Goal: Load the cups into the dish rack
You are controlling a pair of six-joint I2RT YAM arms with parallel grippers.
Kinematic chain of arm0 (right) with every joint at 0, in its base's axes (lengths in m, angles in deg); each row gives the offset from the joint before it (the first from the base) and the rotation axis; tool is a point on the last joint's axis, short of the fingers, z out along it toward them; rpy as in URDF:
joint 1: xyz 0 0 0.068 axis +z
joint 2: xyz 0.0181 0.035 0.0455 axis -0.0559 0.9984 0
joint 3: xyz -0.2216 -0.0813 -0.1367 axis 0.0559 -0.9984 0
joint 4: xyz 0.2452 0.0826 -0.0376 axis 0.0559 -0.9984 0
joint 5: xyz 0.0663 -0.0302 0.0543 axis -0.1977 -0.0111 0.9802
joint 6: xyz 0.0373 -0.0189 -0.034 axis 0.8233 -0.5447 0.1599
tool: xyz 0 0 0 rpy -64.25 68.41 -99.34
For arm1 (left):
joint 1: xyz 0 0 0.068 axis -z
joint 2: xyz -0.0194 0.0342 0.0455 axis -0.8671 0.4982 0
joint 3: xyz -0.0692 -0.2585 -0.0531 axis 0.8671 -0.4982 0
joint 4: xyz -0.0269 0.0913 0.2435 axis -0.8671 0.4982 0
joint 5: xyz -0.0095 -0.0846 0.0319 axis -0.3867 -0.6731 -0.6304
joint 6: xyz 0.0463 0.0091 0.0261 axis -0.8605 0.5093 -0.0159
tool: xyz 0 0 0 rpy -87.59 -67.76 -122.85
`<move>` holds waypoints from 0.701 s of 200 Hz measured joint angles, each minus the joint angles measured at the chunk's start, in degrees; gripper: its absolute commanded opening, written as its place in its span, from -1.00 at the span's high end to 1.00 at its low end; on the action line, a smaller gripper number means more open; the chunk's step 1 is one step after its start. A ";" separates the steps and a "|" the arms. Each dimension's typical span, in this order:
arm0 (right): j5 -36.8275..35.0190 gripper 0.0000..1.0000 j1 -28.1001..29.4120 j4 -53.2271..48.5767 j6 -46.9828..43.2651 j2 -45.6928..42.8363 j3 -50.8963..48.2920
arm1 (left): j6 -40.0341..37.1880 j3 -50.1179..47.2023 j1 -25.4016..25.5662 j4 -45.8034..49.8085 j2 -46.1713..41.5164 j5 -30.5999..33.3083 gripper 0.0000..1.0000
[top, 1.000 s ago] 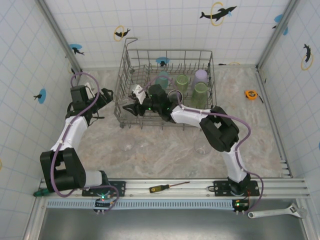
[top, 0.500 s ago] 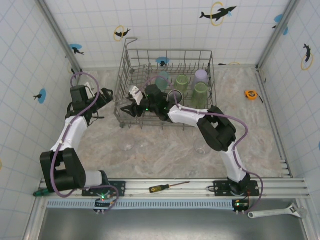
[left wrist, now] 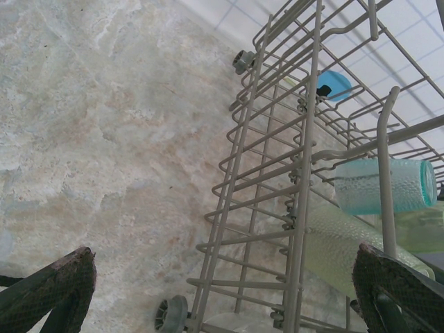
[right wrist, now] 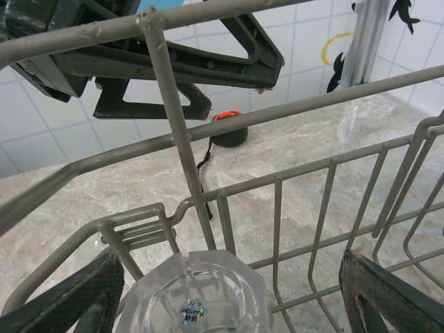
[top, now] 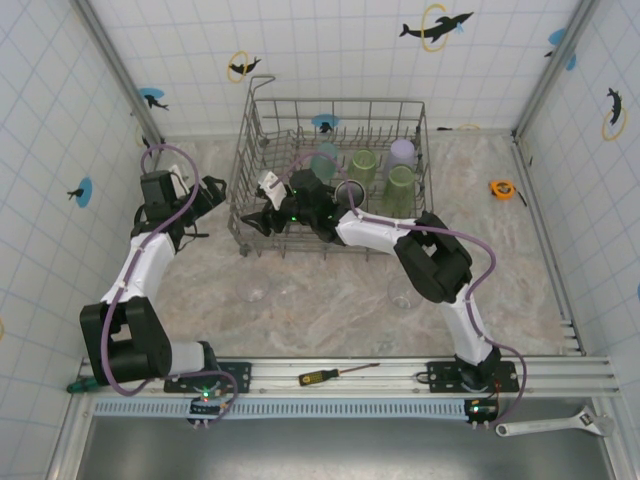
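Top view: the right gripper (top: 262,213) reaches inside the dish rack (top: 335,101).

Right wrist: its jaws stand wide and grip nothing. A clear glass (right wrist: 191,302) sits between them, nearer the left finger. Best to back out straight without nudging it.

Left wrist: the left gripper (left wrist: 222,291) is wide open and empty, with the dish rack just ahead.

Stray tools about the marbled counter (top: 330,300)
Orange tape measure (top: 501,188) near the right wall (top: 590,150); screwdriver (top: 335,374) on the near rail (top: 560,370); wrench (top: 555,426) at the near right corner.

walls (top: 330,40): white tile, dolphin stickers (top: 437,25), yellow rings
table (top: 330,290): beige marbled stone
front edge: aluminium rail (top: 350,375)
light: even
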 measured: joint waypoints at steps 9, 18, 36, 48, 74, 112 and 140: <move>-0.31 -0.72 0.00 0.04 -0.02 -0.04 -0.02 | 0.00 0.00 0.00 0.00 0.00 0.00 -0.95; -0.61 -0.74 0.00 0.13 -0.09 -0.15 -0.15 | 0.00 0.00 0.00 0.00 0.00 0.00 -0.95; -1.81 -0.80 0.02 0.57 -0.72 -0.70 -0.98 | 0.00 0.00 0.00 0.00 0.00 0.00 -0.95; -2.56 -0.85 0.04 0.81 -1.36 -1.22 -1.79 | 0.00 0.00 0.00 0.00 0.00 0.00 -0.94; -4.31 -1.00 -0.07 1.75 -1.88 -3.17 -4.70 | 0.00 0.00 0.00 0.00 0.00 0.00 -0.95; -5.49 -1.00 -0.24 2.49 -2.54 -6.67 -9.09 | 0.00 0.00 0.00 0.00 0.00 0.00 -0.94; -5.92 -1.00 -0.48 2.56 -2.67 -9.18 -11.08 | 0.00 0.00 0.00 0.00 0.00 0.02 -0.95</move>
